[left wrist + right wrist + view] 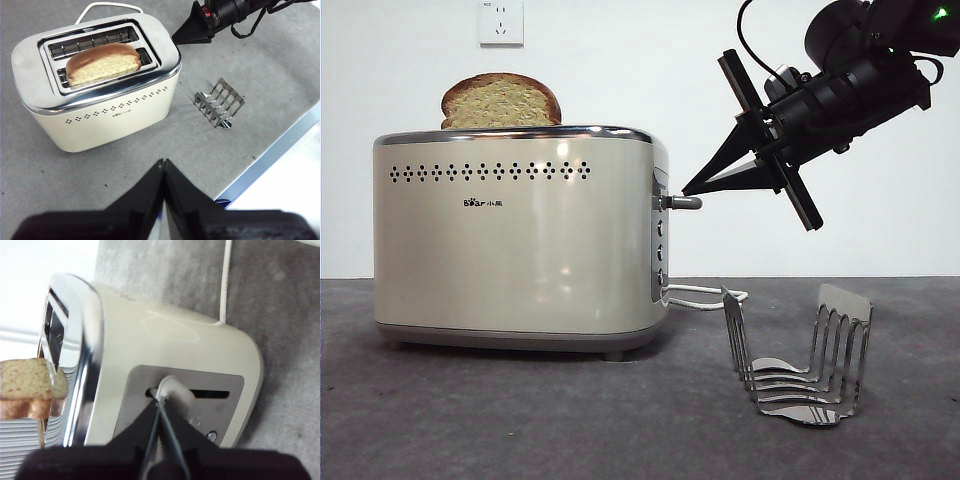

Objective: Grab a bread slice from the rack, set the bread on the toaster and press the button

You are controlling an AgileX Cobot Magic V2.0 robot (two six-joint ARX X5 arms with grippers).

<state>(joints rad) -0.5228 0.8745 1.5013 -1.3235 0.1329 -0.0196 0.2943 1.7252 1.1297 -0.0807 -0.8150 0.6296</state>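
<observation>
The surface point(470, 420) is covered in grey, felt-like material with small dark specks. The toaster point(520, 240) stands on it on low feet, its long perforated side facing the front view. The rack point(800, 355) stands on the same grey cover near the toaster's lever end, apart from it. A white cord point(705, 295) lies on the surface, running from the toaster's lever end. In the left wrist view the grey cover ends at a pale blue edge point(280, 150).

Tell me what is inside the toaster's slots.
One slot of the toaster holds the bread, its rounded top sticking out; the lower part is hidden inside. The other slot shows only wire guides.
</observation>
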